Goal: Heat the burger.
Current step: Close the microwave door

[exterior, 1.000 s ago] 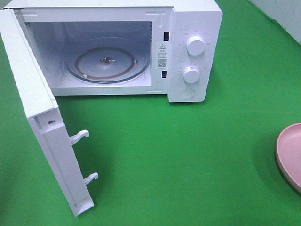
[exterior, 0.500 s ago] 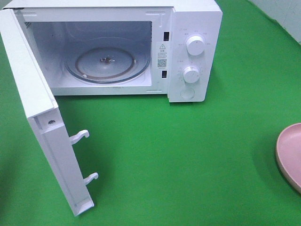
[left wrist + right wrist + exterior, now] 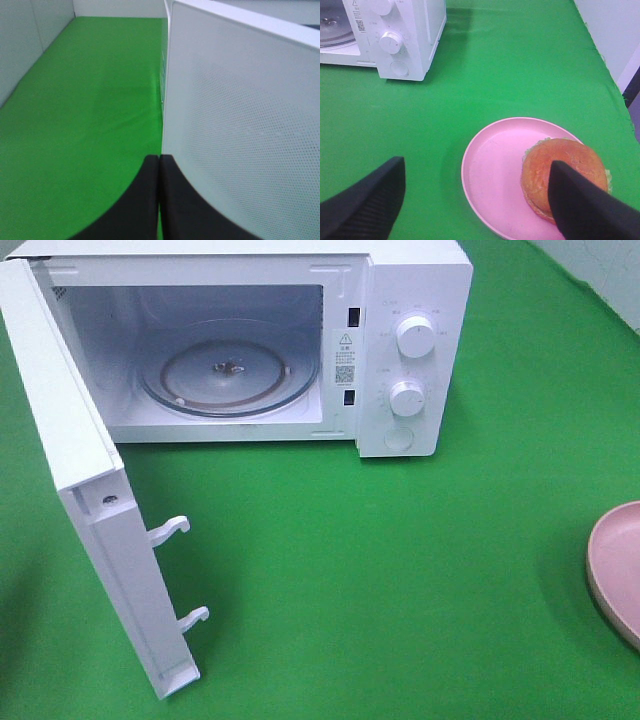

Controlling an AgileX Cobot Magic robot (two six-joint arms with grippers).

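A white microwave [image 3: 300,340] stands on the green worktop [image 3: 400,560] with its door [image 3: 90,520] swung wide open, two latch hooks showing on the door's inner edge. Inside the microwave, the glass turntable [image 3: 228,375] lies bare. Two round knobs [image 3: 415,337] sit on the microwave's control panel.

The burger [image 3: 560,175] rests on a pink plate [image 3: 495,175], off-centre on the side of the plate farther from the microwave; the plate lies on the worktop well apart from the microwave.

The right tool [image 3: 475,200] hovers above the plate with its fingers wide apart, holding nothing. The left tool [image 3: 159,200] sits close beside the outer face of the microwave door, its fingers pressed together with nothing between them.
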